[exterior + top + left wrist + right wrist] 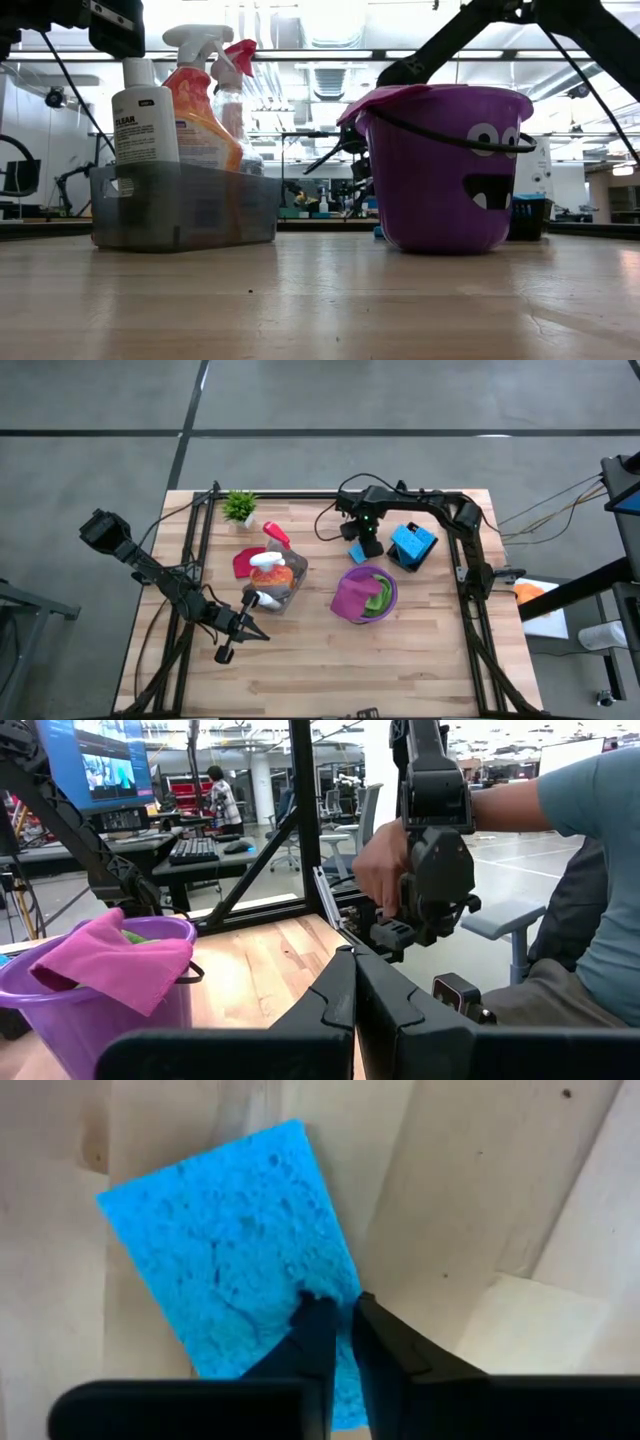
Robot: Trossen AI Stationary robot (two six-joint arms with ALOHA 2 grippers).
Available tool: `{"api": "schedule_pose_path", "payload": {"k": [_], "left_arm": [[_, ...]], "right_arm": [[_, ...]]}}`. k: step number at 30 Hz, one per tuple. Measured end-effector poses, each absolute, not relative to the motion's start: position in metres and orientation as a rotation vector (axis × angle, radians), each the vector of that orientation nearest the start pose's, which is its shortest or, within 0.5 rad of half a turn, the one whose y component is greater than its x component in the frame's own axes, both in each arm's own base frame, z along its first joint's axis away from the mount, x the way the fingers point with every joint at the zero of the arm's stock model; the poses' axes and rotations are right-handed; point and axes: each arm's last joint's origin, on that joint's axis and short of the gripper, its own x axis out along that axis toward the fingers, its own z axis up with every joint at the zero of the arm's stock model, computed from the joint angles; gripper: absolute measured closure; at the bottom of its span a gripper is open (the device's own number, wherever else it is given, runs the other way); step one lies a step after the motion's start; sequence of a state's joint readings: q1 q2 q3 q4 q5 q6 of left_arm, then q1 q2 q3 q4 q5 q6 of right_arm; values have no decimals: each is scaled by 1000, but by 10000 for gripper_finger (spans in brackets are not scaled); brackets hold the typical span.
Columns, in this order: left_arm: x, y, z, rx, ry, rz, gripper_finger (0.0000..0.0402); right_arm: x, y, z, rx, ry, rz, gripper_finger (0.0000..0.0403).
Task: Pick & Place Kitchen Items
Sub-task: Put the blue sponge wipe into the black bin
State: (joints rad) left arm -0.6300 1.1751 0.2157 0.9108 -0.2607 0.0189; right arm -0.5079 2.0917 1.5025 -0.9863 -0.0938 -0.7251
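Note:
A blue sponge (230, 1240) lies on the wood at the far middle (355, 552). My right gripper (340, 1305) points down at it, shut on its edge, and shows in the high view (369, 546). My left gripper (355, 975) is shut and empty, level, just near of the clear bin (255, 632). The bin (275, 585) holds the orange spray bottle (200, 110), a white bottle (143, 115) and a red-topped bottle (238, 60). A purple bucket (385, 605) holds a magenta cloth (350, 598) and a green cloth (377, 596). A red cloth (244, 563) lies left of the bin. My right gripper pinches the sponge's long edge (345, 1275) between its two fingertips, in a narrow gap. The fingers come from above, pointing down. The sponge lies flat on the table as far as shows.
A black holder with more sponges (412, 545) stands right of my right gripper. A small potted plant (240, 507) stands at the far left. A person sits beyond the table's right side, a hand (380, 870) on an arm there. Bare wood lies along the near edge.

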Motion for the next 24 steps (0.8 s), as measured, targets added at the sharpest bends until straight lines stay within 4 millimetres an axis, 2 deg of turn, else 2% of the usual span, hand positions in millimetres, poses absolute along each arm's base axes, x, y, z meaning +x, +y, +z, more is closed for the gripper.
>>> {"api": "schedule_pose_path", "payload": {"k": [6,10,14,20,24], "left_arm": [[169,-114,176,40,41,-369,401],[169,-114,176,40,41,-369,401],[169,-114,176,40,41,-369,401],[169,-114,176,40,43,-369,401],[169,-114,176,41,43,-369,401]], "right_arm": [[342,-187,169,-131,1460,189,384],[342,-186,194,-166,1392,145,385],[336,-183,228,-190,1288,74,385],[324,-176,285,-107,960,71,385],[314,-167,306,-94,667,93,385]]}}
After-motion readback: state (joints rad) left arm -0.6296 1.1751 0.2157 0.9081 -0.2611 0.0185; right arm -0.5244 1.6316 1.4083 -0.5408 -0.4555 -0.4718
